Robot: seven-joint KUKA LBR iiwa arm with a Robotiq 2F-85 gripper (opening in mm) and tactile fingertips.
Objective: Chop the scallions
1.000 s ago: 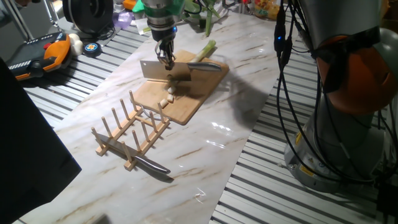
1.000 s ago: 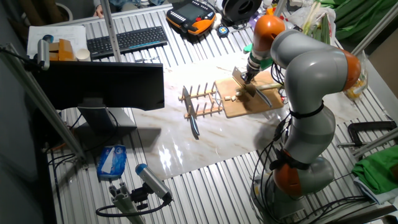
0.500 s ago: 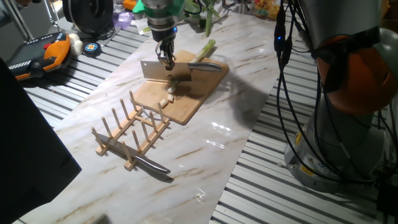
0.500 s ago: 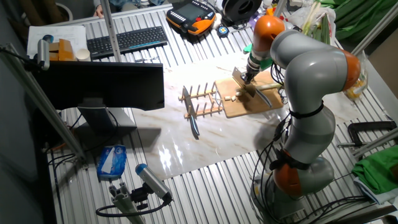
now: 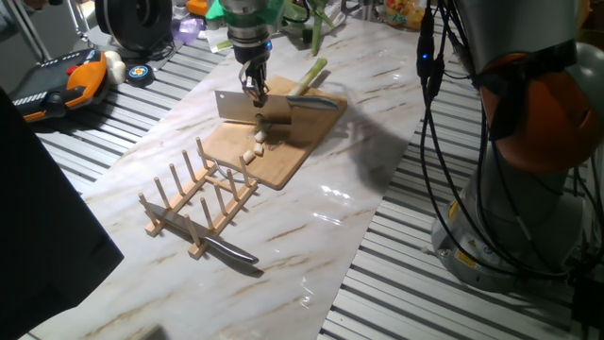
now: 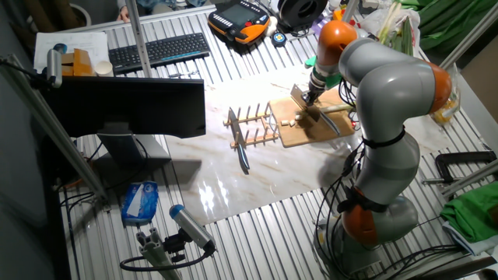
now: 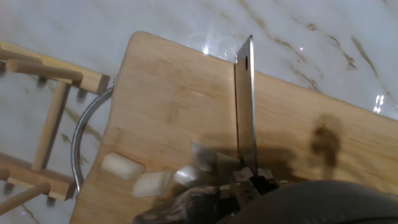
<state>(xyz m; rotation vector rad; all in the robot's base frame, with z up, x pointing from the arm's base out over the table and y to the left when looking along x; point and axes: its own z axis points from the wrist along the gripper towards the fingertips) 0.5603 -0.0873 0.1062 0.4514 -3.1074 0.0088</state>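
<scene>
My gripper (image 5: 255, 93) is shut on a cleaver (image 5: 238, 107), holding it blade-down over the wooden cutting board (image 5: 283, 156). The scallion stalk (image 5: 310, 74) lies across the board's far end, behind the cleaver handle (image 5: 316, 102), its green tops reaching back off the board. Several small whitish cut chunks (image 5: 253, 151) lie on the board near the blade. In the hand view I look down the cleaver's spine (image 7: 244, 106), with chunks (image 7: 122, 166) to its left on the board (image 7: 174, 93). The other fixed view shows the gripper (image 6: 310, 95) over the board (image 6: 315, 128).
A wooden peg rack (image 5: 198, 203) stands just in front of the board, with a second knife (image 5: 231, 253) lying by its near end. The rack also shows in the hand view (image 7: 43, 68). A teach pendant (image 5: 61, 80) and clutter sit at the back left. The robot base (image 5: 528, 142) is on the right.
The gripper and cleaver have hardly moved; the chunks and stalk have not moved.
</scene>
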